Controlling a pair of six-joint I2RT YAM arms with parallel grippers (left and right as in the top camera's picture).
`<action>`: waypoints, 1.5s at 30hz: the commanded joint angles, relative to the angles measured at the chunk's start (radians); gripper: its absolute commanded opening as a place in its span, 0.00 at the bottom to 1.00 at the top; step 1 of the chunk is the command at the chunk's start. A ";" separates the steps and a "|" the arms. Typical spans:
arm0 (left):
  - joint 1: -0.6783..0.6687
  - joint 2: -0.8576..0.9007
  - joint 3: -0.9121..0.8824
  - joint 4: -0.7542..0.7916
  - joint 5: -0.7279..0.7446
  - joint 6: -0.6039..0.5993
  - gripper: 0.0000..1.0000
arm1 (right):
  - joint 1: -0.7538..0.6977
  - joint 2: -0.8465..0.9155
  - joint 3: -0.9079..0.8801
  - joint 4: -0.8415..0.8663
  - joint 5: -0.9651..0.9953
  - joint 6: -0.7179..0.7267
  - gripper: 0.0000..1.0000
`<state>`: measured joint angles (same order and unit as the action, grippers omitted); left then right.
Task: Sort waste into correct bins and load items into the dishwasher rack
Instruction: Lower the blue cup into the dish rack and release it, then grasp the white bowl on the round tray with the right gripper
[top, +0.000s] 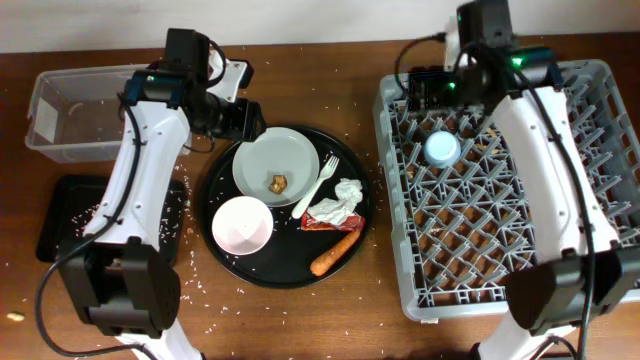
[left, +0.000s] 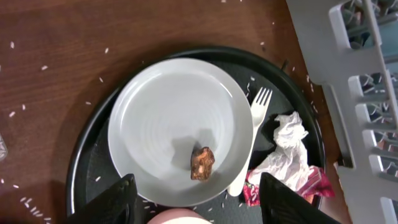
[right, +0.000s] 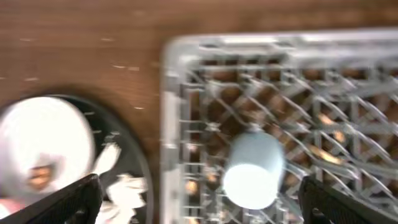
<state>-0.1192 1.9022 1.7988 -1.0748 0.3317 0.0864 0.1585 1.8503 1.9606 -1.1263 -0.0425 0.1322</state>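
Overhead, the round black tray (top: 207, 190) is the anchor. The grey-green plate (top: 277, 160) sits on its far half and carries the small brown food chunk (top: 279, 182). The white bowl (top: 240, 224) is on the tray's near-left part, and the white fork (top: 318, 183) lies against the plate's right rim. The napkin (top: 340, 203), red wrapper (top: 322, 222) and carrot (top: 334, 254) line the tray's right side. The dishwasher rack (top: 392, 230) stands just right of the tray; the clear tub (top: 45, 100) and shallow black tray (top: 60, 240) lie to its left.

The left gripper (top: 248, 120) hovers at the tray's far-left edge. Its fingers (left: 115, 200) are partly open and hold nothing, with the chunk below and between them. The right gripper (top: 428, 90) hangs over the rack's far-left corner, well away from the tray, fingers (right: 69, 200) spread. The light-blue cup (top: 441, 149) rests in the rack beneath, free of them.

The step in hand looks like picking up the chunk. It calls for a straight descent centred on it, a gentle close so the tips meet the chunk and do not scrape the plate, and care to keep clear of the fork. The lift should come before any swing left toward a bin.

The right wrist view is blurred, so I cannot tell which way up the cup sits. I cannot make out any oat-like scraps; the pale specks on the shallow tray may only be rice. The bowl is cut off at the left wrist view's lower edge.
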 joint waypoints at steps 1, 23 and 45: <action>-0.037 0.050 -0.031 -0.020 -0.061 0.024 0.62 | 0.077 0.003 0.008 -0.016 -0.037 0.007 0.98; -0.190 0.038 -0.221 -0.271 -0.403 -0.351 0.45 | 0.058 0.005 -0.006 -0.093 -0.037 0.006 0.95; 0.342 -0.229 -0.201 -0.056 -0.327 -0.385 0.53 | 0.651 0.234 -0.430 0.445 -0.210 0.325 0.45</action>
<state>0.2192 1.6718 1.5970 -1.1275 -0.0067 -0.2890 0.8139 2.0624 1.4757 -0.6796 -0.2260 0.4591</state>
